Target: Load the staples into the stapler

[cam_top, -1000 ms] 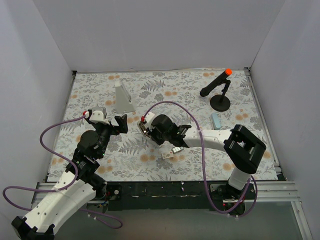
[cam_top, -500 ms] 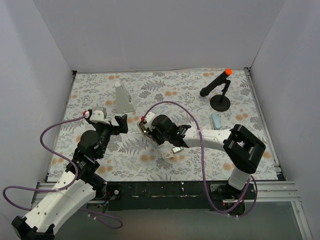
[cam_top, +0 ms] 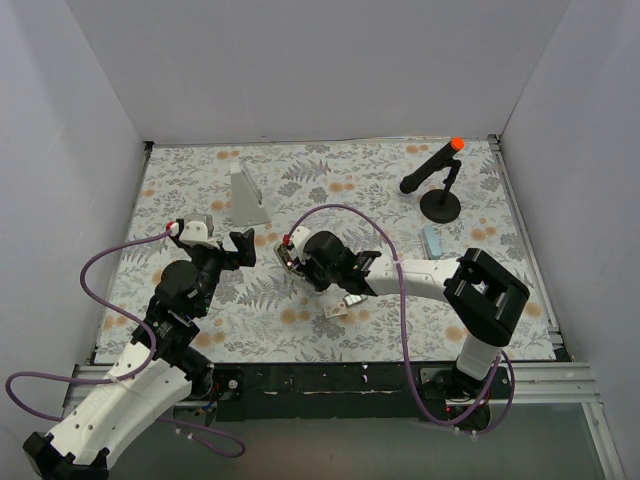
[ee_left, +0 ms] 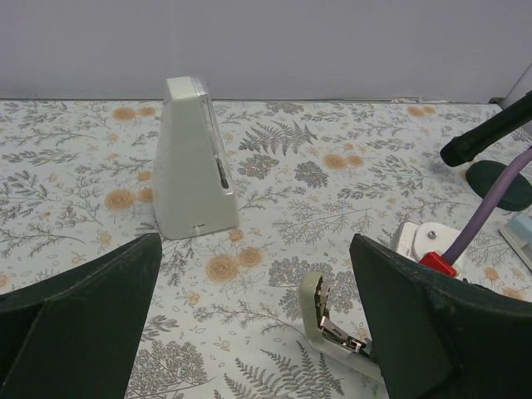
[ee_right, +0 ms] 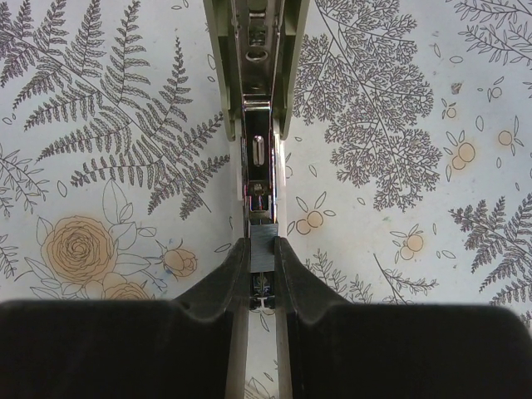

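Observation:
The stapler [ee_right: 256,75] lies open on the floral mat, its pale green shell and metal channel facing up. It also shows in the left wrist view [ee_left: 326,320] and partly in the top view [cam_top: 288,256]. My right gripper [ee_right: 262,249] is shut on a short grey strip of staples [ee_right: 262,243], held in line with the channel's near end. My right gripper [cam_top: 298,264] sits right over the stapler. A tiny whitish staples packet [cam_top: 334,311] lies just in front of it. My left gripper [ee_left: 255,249] is open and empty, just left of the stapler [cam_top: 240,247].
A tall grey-white wedge [cam_top: 248,195] stands at the back left, ahead of the left gripper [ee_left: 191,162]. A black stand with an orange tip [cam_top: 440,182] stands at the back right. A small pale blue box [cam_top: 432,240] lies near it.
The right arm has edged slightly to the left with the strip still held. The left arm has not moved.

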You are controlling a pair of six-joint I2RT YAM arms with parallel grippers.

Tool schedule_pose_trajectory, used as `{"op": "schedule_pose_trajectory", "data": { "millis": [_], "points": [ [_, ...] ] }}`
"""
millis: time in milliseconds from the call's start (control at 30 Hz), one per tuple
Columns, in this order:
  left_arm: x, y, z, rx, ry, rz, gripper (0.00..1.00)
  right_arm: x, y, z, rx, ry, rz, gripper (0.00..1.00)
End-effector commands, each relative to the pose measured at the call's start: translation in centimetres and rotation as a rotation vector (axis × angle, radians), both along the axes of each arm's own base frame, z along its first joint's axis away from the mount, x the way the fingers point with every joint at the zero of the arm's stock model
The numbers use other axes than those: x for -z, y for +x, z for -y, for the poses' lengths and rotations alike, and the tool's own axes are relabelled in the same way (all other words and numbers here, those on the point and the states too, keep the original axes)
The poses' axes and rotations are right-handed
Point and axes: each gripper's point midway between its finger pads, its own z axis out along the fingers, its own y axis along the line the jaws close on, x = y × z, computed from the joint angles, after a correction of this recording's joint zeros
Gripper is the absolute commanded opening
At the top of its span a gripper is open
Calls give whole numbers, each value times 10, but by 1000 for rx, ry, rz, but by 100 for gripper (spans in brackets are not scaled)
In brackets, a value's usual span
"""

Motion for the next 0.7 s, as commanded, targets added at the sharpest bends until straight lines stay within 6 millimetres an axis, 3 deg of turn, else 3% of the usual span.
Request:
{"op": "schedule_pose_trajectory", "data": {
  "millis": [0,200,467,667],
  "points": [
    [3,1,-1,-6,12,-4,98,5,-2,1,-11,-21,3,10],
    [3,1,-1,-5,12,-3,98,4,-1,-1,-14,-21,1,10],
    [3,1,-1,-3,13,-5,98,13,-3,11,-21,-98,-6,10],
    [4,2,-1,-3,15,-7,98,11,-4,9,-29,-104,-14,19]
  ]
}}
